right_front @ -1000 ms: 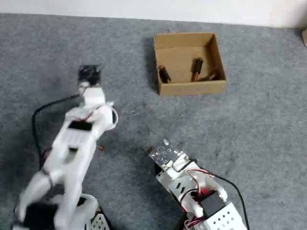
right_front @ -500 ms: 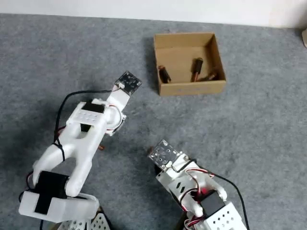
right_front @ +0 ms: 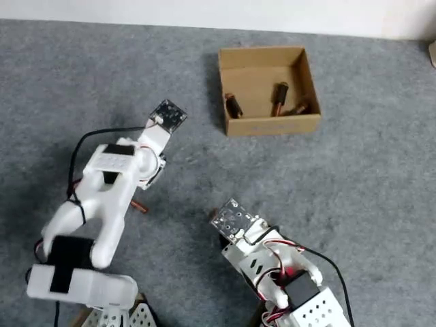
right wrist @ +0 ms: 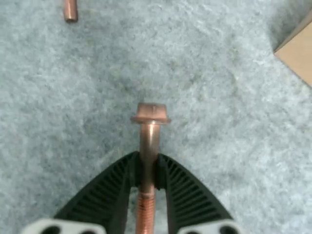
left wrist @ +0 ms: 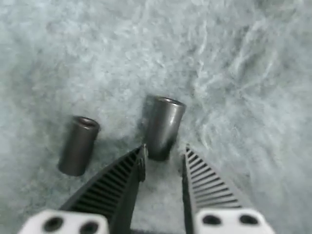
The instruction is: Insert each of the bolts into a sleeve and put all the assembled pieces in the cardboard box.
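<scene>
Two dark metal sleeves lie on the grey carpet in the left wrist view. My left gripper (left wrist: 163, 158) is open, its tips just short of the nearer sleeve (left wrist: 164, 127). The other sleeve (left wrist: 79, 145) lies off to one side. My right gripper (right wrist: 148, 170) is shut on the shank of a copper bolt (right wrist: 150, 117), whose flanged head points away from the fingers, above the carpet. A second copper bolt (right wrist: 70, 9) lies farther off. The cardboard box (right_front: 272, 125) stands at the back and holds three assembled pieces (right_front: 279, 99).
In the high view the left arm (right_front: 112, 184) stretches over the left of the carpet and the right arm (right_front: 262, 255) sits at the front centre. A loose copper bolt (right_front: 139, 205) lies beside the left arm. The box corner (right wrist: 297, 46) edges the right wrist view.
The left arm turned its gripper, then came down close to the carpet. The right arm has kept still with its bolt.
</scene>
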`<move>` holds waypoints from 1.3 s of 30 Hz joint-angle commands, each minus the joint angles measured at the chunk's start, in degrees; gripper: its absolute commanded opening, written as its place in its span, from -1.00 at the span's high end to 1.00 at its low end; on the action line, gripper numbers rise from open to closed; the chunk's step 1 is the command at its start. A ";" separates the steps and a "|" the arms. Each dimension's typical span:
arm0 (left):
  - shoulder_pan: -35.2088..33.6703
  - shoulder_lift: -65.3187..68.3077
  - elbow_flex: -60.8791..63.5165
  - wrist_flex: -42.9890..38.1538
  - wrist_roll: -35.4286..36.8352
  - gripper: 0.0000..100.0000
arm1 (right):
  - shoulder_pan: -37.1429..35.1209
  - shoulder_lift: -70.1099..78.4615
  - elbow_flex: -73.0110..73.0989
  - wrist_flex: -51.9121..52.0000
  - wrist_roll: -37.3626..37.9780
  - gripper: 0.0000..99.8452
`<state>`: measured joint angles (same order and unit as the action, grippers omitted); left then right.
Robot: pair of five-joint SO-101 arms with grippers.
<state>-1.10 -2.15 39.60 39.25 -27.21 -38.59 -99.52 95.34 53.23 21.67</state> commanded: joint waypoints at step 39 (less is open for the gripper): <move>15.08 -30.02 19.03 0.88 -5.36 0.99 | 15.96 -1.19 -5.23 0.13 -6.77 0.99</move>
<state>11.91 -8.31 46.99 45.05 -36.97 -24.53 -99.87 94.55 53.23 18.77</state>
